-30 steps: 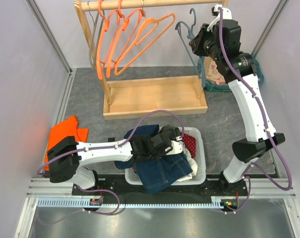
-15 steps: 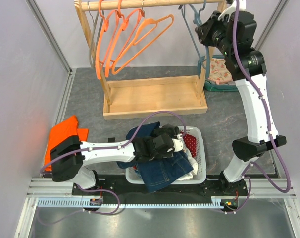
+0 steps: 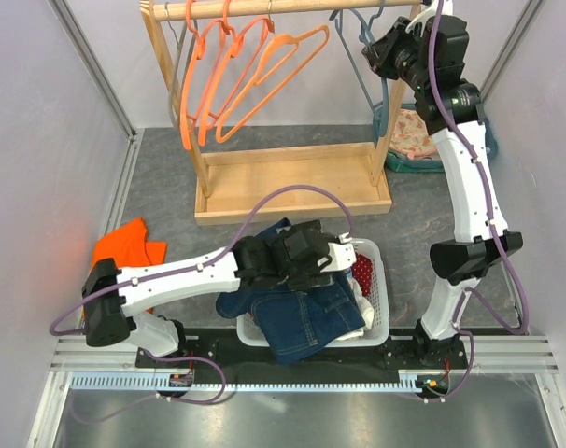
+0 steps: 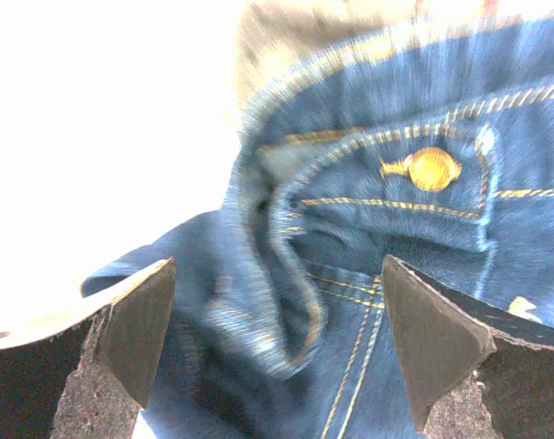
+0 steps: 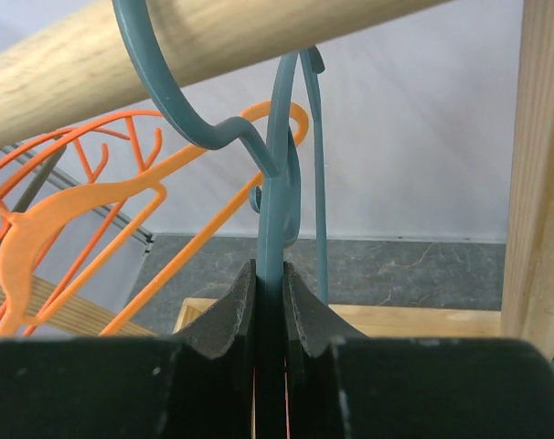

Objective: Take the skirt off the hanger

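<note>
The blue denim skirt (image 3: pixel 302 322) lies heaped in the white basket (image 3: pixel 381 280), part of it hanging over the near rim. My left gripper (image 3: pixel 322 254) hovers just above it, jaws wide open, and in the left wrist view the skirt's waistband and brass button (image 4: pixel 431 168) lie loose between the fingers (image 4: pixel 140 320). My right gripper (image 3: pixel 381 54) is up at the rack's right end, shut on a bare teal hanger (image 5: pixel 282 183). That hanger's hook sits over the wooden rail (image 5: pixel 213 46).
Several orange hangers (image 3: pixel 255 75) hang on the rail (image 3: pixel 264 7) left of the teal ones. The rack's wooden base (image 3: pixel 292 182) sits mid-table. An orange cloth (image 3: pixel 124 247) lies at the left, a floral garment (image 3: pixel 414 135) at the back right.
My left gripper has opened and let go of the skirt, which now rests in the basket. The right arm has carried the teal hanger up to the rail.
</note>
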### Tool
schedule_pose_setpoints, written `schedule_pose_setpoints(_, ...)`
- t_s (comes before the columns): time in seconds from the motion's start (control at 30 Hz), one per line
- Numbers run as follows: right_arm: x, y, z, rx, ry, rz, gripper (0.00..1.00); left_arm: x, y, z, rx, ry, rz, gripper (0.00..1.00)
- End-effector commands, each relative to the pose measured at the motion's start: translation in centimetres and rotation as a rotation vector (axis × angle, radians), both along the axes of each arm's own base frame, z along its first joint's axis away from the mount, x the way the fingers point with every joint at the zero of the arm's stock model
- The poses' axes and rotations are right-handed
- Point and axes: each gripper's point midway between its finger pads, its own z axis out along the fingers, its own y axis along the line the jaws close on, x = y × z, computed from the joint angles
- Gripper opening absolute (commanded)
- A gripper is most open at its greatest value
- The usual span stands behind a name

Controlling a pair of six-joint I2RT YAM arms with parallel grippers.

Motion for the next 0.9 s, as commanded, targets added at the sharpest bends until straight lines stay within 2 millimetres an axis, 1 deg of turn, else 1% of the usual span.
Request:
schedule_pose_setpoints(0.0,0.0,-0.1,3.0,0.055,-0.088,0.019,0.00,-1.0,-1.5,5.6,-0.106,0.018,-0.083,1.00)
schedule_pose_setpoints(0.03,0.1,0.0,2.8,0.054,-0.085,0.024,0.00,-1.1,-1.8,6.2,-0.126,0.023,-0.096,1.00)
schedule_pose_setpoints(0.07,0.2,0.1,2.4,0.053,-0.072,0.027,0.00,-1.3,-2.2,7.4,-0.154,0.024,-0.107,1.00)
schedule_pose_setpoints(0.13,0.3,0.3,1.8,0.049,-0.059,0.036,0.00,-1.8,-2.8,8.7,-0.195,0.042,-0.125,1.00)
schedule_pose_setpoints(0.17,0.2,0.2,1.1,0.040,-0.043,0.039,0.00,-1.6,-3.3,10.3,-0.231,0.032,-0.127,1.00)
schedule_pose_setpoints(0.2,0.0,0.3,0.8,0.032,-0.037,0.043,0.00,-1.6,-3.3,11.1,-0.246,0.027,-0.127,1.00)
schedule_pose_setpoints(0.23,0.0,0.2,0.5,0.023,-0.031,0.043,0.01,-1.6,-3.3,12.1,-0.268,0.016,-0.128,1.00)
schedule_pose_setpoints(0.27,-0.4,0.2,-0.2,0.014,-0.012,0.050,0.06,-1.4,-3.3,13.7,-0.298,-0.004,-0.132,1.00)
schedule_pose_setpoints(0.3,-0.6,0.2,-0.6,0.000,-0.005,0.053,0.24,-1.1,-3.1,14.6,-0.312,-0.016,-0.129,0.99)
schedule_pose_setpoints(0.33,-0.8,0.1,-1.0,-0.009,0.003,0.054,0.36,-1.0,-2.9,15.5,-0.328,-0.028,-0.133,0.99)
schedule_pose_setpoints(0.37,-1.4,0.0,-1.8,-0.021,0.023,0.053,0.50,-0.8,-2.7,17.5,-0.372,-0.048,-0.134,0.99)
schedule_pose_setpoints(0.4,-1.7,-0.7,-2.1,-0.038,0.029,0.028,0.73,0.0,-2.1,18.6,-0.395,-0.057,-0.117,0.99)
schedule_pose_setpoints(0.43,-2.1,-1.0,-2.4,-0.048,0.035,0.018,0.80,0.4,-1.7,19.6,-0.425,-0.063,-0.102,0.99)
schedule_pose_setpoints(0.47,-3.1,-1.4,-2.7,-0.057,0.044,0.008,0.87,0.9,-1.0,21.8,-0.477,-0.079,-0.090,0.99)
schedule_pose_setpoints(0.5,-3.6,-1.8,-3.1,-0.064,0.052,-0.011,0.98,2.0,0.0,22.7,-0.504,-0.081,-0.063,0.99)
schedule_pose_setpoints(0.53,-4.1,-2.2,-3.2,-0.075,0.050,-0.020,0.98,2.5,0.6,23.5,-0.525,-0.089,-0.048,0.99)
schedule_pose_setpoints(0.57,-5.5,-2.6,-3.3,-0.080,0.054,-0.025,0.98,3.5,1.7,24.7,-0.548,-0.113,-0.016,0.99)
schedule_pose_setpoints(0.63,-7.2,-2.9,-3.5,-0.087,0.053,-0.017,0.98,3.8,3.0,26.1,-0.577,-0.143,0.001,0.99)
schedule_pose_setpoints(0.67,-9.1,-3.2,-3.4,-0.087,0.047,-0.014,0.98,4.3,4.0,26.9,-0.595,-0.159,0.024,0.99)
schedule_pose_setpoints(0.73,-11.3,-3.3,-3.5,-0.093,0.041,-0.001,0.98,3.8,5.6,28.7,-0.646,-0.173,0.034,0.99)
schedule_pose_setpoints(0.77,-13.5,-3.6,-3.9,-0.096,0.042,0.003,0.98,4.0,7.1,29.9,-0.672,-0.189,0.065,0.99)
schedule_pose_setpoints(0.8,-14.9,-3.2,-4.2,-0.100,0.041,0.022,0.98,3.4,8.1,30.8,-0.703,-0.192,0.067,1.00)
schedule_pose_setpoints(0.83,-17.4,-3.4,-3.2,-0.093,0.005,0.030,0.98,3.2,9.2,31.5,-0.719,-0.208,0.081,0.99)
schedule_pose_setpoints(0.87,-18.4,-2.9,-5.4,-0.108,0.050,0.050,0.98,3.3,10.6,31.7,-0.721,-0.220,0.112,0.99)
